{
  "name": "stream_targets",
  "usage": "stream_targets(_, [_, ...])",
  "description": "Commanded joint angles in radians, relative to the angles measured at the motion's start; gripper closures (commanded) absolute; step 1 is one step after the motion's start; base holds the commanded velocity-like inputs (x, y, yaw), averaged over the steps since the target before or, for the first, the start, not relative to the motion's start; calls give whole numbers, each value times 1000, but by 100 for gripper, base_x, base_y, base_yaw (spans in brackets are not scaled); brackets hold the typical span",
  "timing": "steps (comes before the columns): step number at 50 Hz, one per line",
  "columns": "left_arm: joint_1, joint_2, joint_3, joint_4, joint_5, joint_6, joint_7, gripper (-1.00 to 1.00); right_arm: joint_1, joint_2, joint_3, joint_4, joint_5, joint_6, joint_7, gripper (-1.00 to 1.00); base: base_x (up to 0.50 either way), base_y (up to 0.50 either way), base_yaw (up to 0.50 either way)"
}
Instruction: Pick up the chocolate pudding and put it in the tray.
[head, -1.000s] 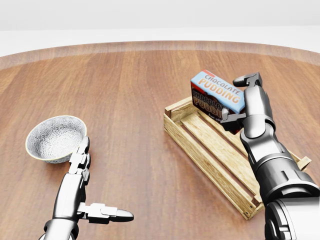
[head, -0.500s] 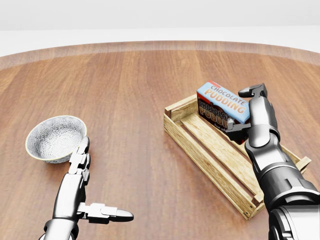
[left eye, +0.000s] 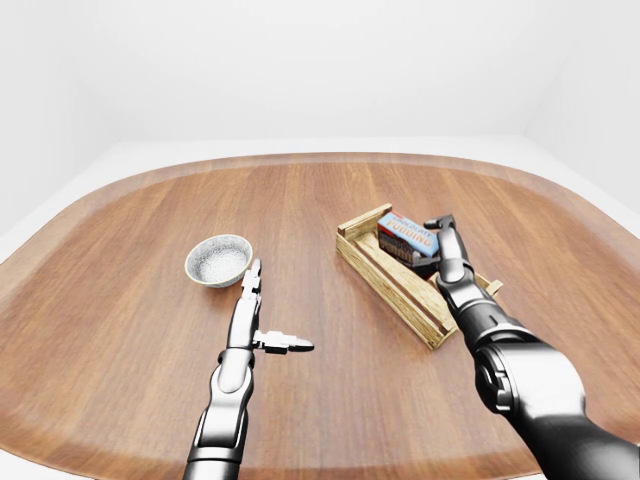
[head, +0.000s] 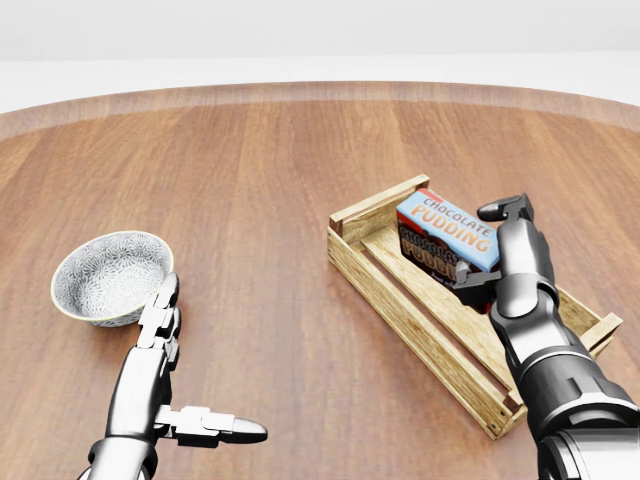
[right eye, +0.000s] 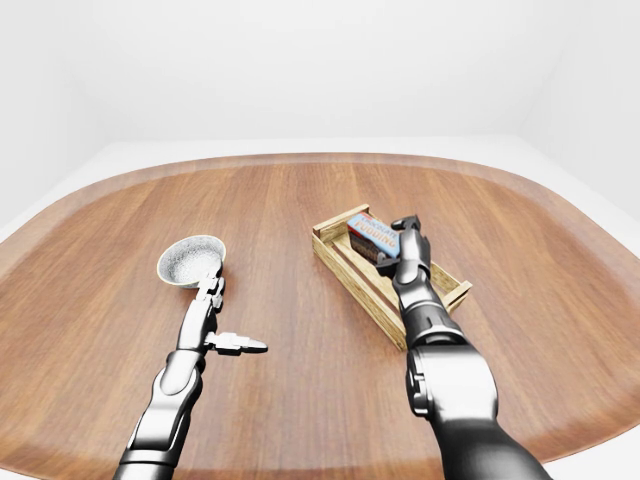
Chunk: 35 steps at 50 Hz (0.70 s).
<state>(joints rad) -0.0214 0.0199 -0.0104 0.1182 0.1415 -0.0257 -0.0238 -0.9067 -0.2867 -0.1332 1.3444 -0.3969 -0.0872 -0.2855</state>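
Note:
The chocolate pudding box (head: 445, 232), blue on top and dark on its side, is held tilted at the upper end of the wooden slatted tray (head: 398, 308) at the right of the head view. My right hand (head: 487, 244) is shut on the box's right end, with the fingers over the top edge and the thumb at the lower edge. I cannot tell whether the box's bottom rests on the slats. My left hand (head: 205, 365) is open and empty at the lower left, with fingers stretched and thumb pointing right.
A speckled grey bowl (head: 110, 275) stands on the round wooden table (left eye: 300, 210) just left of my left hand's fingertips. The tray lies diagonally, and its near corner (head: 497, 420) is beside my right forearm.
My right hand has lowered the pudding box from above the tray's upper end down toward the tray. The left arm and the bowl have not moved.

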Motion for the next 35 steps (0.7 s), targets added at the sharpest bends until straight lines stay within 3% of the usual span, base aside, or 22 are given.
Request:
stream_targets(1, [2, -2, 12, -19, -39, 6, -13, -100, 28, -3, -7, -2, 7, 0, -27, 100, 0, 0, 0])
stream_targets(35, [5, -2, 14, -25, -39, 1, -12, -100, 73, -12, -3, 3, -15, 0, -30, 100, 0, 0, 0])
